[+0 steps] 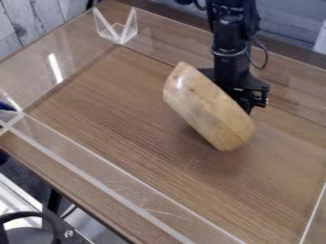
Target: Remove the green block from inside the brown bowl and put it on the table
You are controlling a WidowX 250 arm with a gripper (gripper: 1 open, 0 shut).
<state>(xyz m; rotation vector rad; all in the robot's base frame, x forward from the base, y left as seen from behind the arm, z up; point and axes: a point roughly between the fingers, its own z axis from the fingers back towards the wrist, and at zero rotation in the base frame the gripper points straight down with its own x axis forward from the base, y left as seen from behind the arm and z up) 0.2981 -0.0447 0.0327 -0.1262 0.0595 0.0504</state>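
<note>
The brown bowl (207, 105) stands tipped up on its edge on the table (109, 110), its smooth rounded underside turned toward the camera. My gripper (245, 95) comes straight down from the black arm behind the bowl's upper right rim and is shut on that rim. The bowl's opening faces away, toward the gripper. The green block is hidden behind the bowl.
Low clear acrylic walls (76, 162) border the tabletop. A small clear acrylic piece (117, 27) stands at the back left corner. Bare wood-grain surface stretches to the left and front of the bowl.
</note>
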